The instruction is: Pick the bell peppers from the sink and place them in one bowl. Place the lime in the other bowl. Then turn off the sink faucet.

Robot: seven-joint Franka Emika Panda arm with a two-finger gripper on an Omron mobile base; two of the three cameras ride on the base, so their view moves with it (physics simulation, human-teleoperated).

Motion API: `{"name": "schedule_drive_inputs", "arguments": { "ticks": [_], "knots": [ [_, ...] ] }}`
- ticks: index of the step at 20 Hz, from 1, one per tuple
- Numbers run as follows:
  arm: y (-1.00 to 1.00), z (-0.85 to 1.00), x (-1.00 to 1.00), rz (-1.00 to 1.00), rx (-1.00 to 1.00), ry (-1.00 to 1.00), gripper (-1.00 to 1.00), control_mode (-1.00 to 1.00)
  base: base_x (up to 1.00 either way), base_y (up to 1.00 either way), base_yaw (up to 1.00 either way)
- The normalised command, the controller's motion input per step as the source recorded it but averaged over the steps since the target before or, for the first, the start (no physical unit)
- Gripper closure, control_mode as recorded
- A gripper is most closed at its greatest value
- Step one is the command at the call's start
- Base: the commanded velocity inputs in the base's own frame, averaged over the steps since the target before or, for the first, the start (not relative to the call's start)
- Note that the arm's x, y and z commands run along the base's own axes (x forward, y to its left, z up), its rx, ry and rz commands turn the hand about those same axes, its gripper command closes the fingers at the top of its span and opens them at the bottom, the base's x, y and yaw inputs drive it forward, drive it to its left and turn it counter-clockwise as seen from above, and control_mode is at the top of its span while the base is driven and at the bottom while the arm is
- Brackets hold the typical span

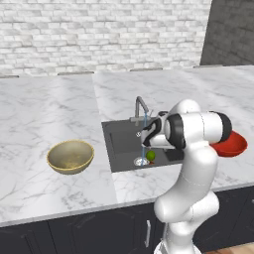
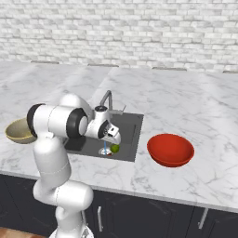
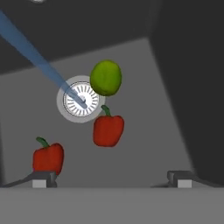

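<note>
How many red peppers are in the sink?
2: one bell pepper just below the lime near the drain, the other pepper beside one fingertip. More could be hidden.

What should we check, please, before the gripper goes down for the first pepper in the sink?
1. Gripper open: ok, fingertips stand wide apart.
2. Gripper empty: ok, nothing between the fingertips.
3. Peppers in reach below: ok, one pepper lies near the drain, the second pepper close to one fingertip.
4. Target apart from the lime: ok, a small gap shows between lime and the nearer pepper.
5. Tan bowl free to receive: ok, it looks empty; red bowl too.
6. Faucet off: not ok, water runs into the drain.
</note>
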Motion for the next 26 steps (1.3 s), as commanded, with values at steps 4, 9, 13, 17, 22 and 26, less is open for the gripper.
{"name": "schedule_drive_inputs", "arguments": {
  "ticks": [4,9,13,17,22,26],
  "knots": [
    [-0.04,-0.22,0.29,-0.02,0.00,0.00,-1.00,-1.00,0.00,0.00,0.00],
    [0.00,-0.26,0.29,-0.03,0.00,0.00,-1.00,-1.00,0.00,0.00,0.00],
    [0.00,-0.27,0.27,-0.03,0.00,0.00,-1.00,-1.00,0.00,0.00,0.00],
    [0.00,-0.29,0.27,-0.03,0.00,0.00,-1.00,-1.00,0.00,0.00,0.00],
    [0.00,-0.29,0.27,-0.03,0.00,-0.01,-1.00,-1.00,0.00,0.00,0.00],
    [-0.01,-0.29,0.29,-0.03,0.00,-0.02,-1.00,-1.00,0.00,0.00,0.00]
  ]
}}
